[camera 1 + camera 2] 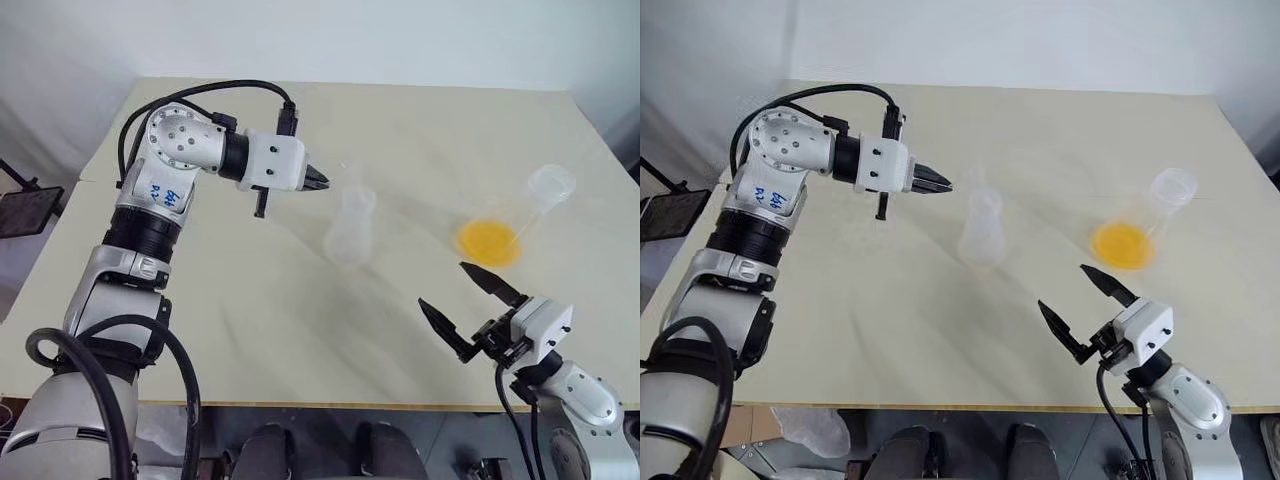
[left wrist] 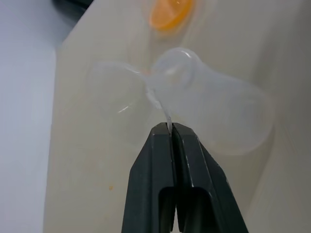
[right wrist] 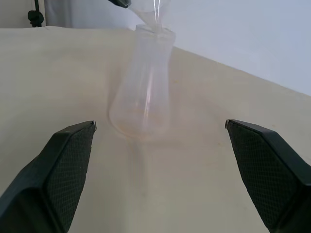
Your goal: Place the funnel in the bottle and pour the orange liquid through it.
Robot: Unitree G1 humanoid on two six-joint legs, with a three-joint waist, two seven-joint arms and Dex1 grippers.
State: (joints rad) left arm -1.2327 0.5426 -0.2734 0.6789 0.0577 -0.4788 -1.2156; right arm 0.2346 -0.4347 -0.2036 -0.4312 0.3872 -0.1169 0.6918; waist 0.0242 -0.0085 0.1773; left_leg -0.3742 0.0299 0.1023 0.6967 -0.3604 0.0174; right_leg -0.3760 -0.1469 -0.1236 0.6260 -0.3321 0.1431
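My left gripper (image 1: 322, 182) is shut on the edge of the funnel (image 2: 116, 94), a small clear cup held just above the bottle (image 1: 351, 228). In the right wrist view the funnel (image 3: 148, 14) tapers down to the mouth of the bottle (image 3: 142, 97); whether its stem is inside I cannot tell. The bottle stands upright mid-table. The orange liquid (image 1: 489, 241) lies in the bottom of a broader clear flask (image 1: 551, 186) to the right. Near the front edge my right gripper (image 1: 441, 283) stands wide open with nothing in it, pointing towards the bottle.
The cream table (image 1: 220, 330) has its front edge just below my right gripper, and its right edge lies past the flask. A black stand (image 1: 25, 205) sits off the table's left side.
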